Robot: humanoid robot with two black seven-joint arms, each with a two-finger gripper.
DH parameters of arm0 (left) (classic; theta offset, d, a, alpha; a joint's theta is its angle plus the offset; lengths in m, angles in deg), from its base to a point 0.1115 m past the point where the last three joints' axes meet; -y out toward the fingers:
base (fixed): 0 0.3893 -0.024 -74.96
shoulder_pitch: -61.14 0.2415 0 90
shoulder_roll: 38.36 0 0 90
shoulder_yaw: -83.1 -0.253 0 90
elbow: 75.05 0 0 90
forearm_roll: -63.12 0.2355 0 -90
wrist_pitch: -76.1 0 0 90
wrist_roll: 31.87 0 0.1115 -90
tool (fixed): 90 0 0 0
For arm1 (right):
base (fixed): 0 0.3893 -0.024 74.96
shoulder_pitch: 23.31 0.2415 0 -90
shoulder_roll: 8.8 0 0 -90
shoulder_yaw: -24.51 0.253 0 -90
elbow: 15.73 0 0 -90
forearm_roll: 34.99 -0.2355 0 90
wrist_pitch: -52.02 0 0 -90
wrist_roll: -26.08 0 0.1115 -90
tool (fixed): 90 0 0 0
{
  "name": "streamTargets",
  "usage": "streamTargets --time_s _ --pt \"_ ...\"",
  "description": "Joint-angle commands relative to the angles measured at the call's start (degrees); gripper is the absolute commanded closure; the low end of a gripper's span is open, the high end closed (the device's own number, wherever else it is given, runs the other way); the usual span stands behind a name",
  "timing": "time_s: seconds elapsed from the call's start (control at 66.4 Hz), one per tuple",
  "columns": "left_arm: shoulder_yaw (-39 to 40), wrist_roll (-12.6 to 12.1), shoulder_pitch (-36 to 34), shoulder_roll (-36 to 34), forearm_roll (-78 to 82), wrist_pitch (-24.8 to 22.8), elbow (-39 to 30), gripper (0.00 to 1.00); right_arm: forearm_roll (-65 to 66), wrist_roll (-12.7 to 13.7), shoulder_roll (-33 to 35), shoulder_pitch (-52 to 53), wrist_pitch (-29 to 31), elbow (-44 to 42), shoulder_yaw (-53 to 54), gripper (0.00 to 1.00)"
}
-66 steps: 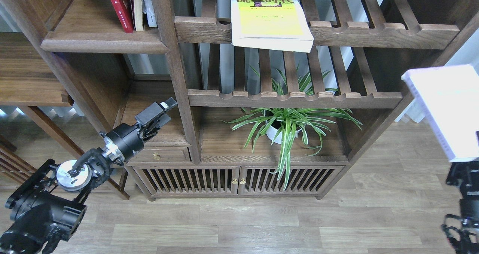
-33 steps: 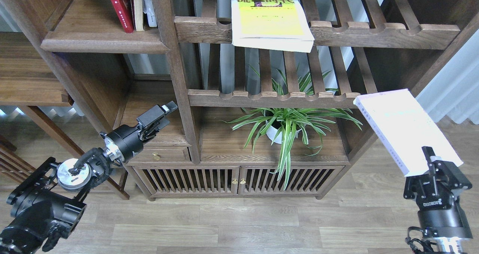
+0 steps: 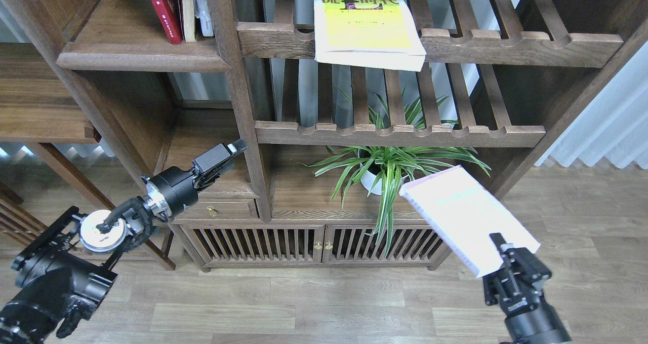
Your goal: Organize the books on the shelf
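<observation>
A dark red book [image 3: 162,9] stands upright on the solid dark-brown shelf [image 3: 142,60] at the top left. A yellow-green book [image 3: 364,22] with a black Chinese title lies flat on the upper slatted rack, overhanging its front rail. My right gripper [image 3: 506,255] is shut on the near corner of the white-lavender book [image 3: 468,217] and holds it tilted in the air, in front of the cabinet's lower right. My left gripper [image 3: 225,154] is empty and hovers by the low compartment left of the post; its fingers are too dark to tell apart.
Two pale books [image 3: 195,7] lean beside the red one. A potted spider plant [image 3: 387,172] stands under the lower slatted rack [image 3: 400,134]. Below are a small drawer [image 3: 212,211] and slatted cabinet doors [image 3: 319,242]. A vertical post [image 3: 243,106] divides the unit.
My right gripper has carried the white-lavender book down and to the left, from the right edge to in front of the plant. My left gripper has barely moved.
</observation>
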Motion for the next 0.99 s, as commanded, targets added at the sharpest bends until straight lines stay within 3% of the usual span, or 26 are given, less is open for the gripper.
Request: streamTargets --time_s 0.0,0.301,0.617,0.813,0.978 --pt "0.3 0.0 0.3 -0.5 0.6 0.0 0.9 0.00 2.0 0.0 0.1 2.3 0.0 0.0 -2.9 0.95" --pt "0.9 0.0 5.1 -1.4 -9.0 0.0 0.0 0.00 3.7 -0.5 -0.1 9.3 0.0 -0.1 -9.3 0.95" --pt "0.1 0.0 6.1 -1.7 -37.8 0.0 -15.1 0.01 4.0 -0.5 -2.0 14.4 0.0 -1.1 -9.4 0.95" --pt "-0.6 0.0 9.5 -3.6 -39.5 0.0 -21.7 0.01 4.0 -0.5 -3.3 18.2 0.0 -3.2 -10.9 0.95" --pt "-5.4 0.0 12.9 -10.4 -43.6 0.0 -27.6 0.01 4.1 -0.5 -5.1 19.6 0.0 -3.5 -12.8 0.95"
